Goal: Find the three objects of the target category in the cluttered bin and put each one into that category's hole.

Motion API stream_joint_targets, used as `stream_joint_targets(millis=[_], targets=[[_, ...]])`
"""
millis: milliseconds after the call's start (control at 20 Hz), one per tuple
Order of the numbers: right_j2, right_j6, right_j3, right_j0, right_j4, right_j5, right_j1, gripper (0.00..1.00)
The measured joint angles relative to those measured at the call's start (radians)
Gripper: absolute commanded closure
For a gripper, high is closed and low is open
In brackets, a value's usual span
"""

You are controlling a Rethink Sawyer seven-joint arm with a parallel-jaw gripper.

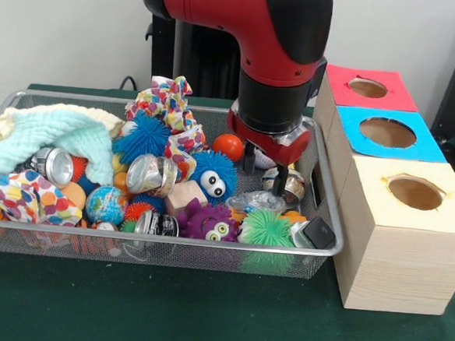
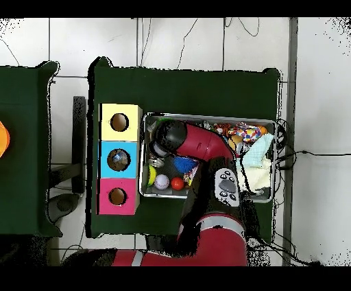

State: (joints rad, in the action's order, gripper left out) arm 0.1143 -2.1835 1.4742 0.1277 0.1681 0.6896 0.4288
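Currently mid-search over the wire bin (image 1: 328, 199), target category not identifiable from the views. Far right of the gripper (image 1: 264, 171): mint cloth (image 1: 66, 140) draped over a crushed silver can (image 1: 51, 163), polka-dot fabric bundle (image 1: 24, 195) and globe ball (image 1: 105, 204) below. Nearer right: blue spiky ball (image 1: 142, 136), second crushed can (image 1: 151, 173), blue googly-eyed fuzzy toy (image 1: 214, 177), orange ball (image 1: 228, 146) just beside the fingers. Directly beneath: clear crumpled plastic (image 1: 257, 200) and another can (image 1: 293, 185), partly hidden. Fingers spread, released, nothing held, tips low among the clutter. Below-front: purple fuzzy monster (image 1: 208, 221), green spiky ball (image 1: 267, 228). Left of gripper, outside bin: three boxes with holes, red (image 1: 367, 88), blue (image 1: 386, 132), yellow (image 1: 415, 191).

Judgement for a clean pick: centre the jaws on one item only, avoid pinching plastic wrap with the can, descend vertically, lift clear of the bin rim before traversing left.
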Motion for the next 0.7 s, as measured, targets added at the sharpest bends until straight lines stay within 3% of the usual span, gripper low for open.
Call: stream_joint_targets(millis=[700], targets=[[0.0,0.0,-0.002,-0.012,0.002,-0.021,-0.037,0.0]])
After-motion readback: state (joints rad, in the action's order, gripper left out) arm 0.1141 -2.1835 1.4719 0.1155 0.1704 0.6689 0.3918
